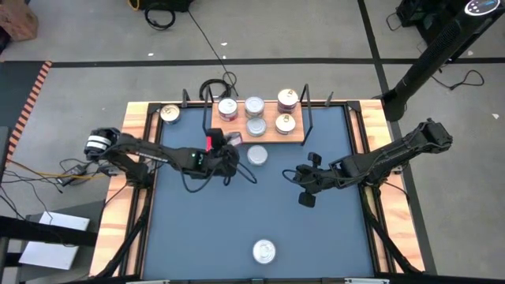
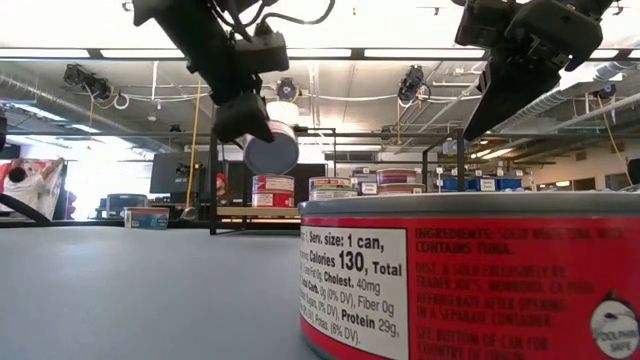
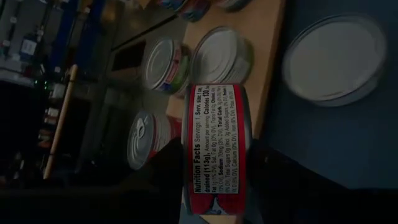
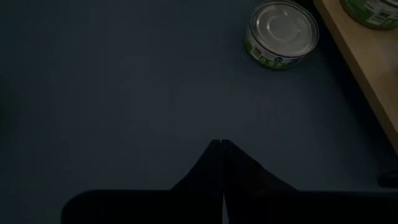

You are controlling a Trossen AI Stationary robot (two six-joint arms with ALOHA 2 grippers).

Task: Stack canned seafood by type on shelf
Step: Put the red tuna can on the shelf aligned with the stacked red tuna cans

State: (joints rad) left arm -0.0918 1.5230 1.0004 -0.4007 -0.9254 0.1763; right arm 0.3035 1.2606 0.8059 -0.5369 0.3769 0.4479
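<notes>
The left gripper (image 1: 229, 150) holds a red-labelled can (image 3: 214, 146) on edge between its fingers, lifted clear of the blue table (image 1: 237, 229) just in front of the shelf (image 1: 293, 136). The can's white nutrition panel faces the wrist camera, and its round silver end shows in the low view (image 2: 272, 153).

The shelf is a pale wooden board with thin black wire uprights; short round tins with shiny silver lids (image 1: 255, 126) and gold lids (image 1: 286, 122) sit on it. A green-labelled tin (image 4: 283, 31) lies on the table just in front of the shelf. Another red tin (image 1: 264, 252) stands at the table's near edge, well apart from the shelf.

The right gripper (image 4: 222, 149) hovers over bare table to the shelf's front right, fingers pressed together and empty.

The table top is matte blue with a wooden rim.
</notes>
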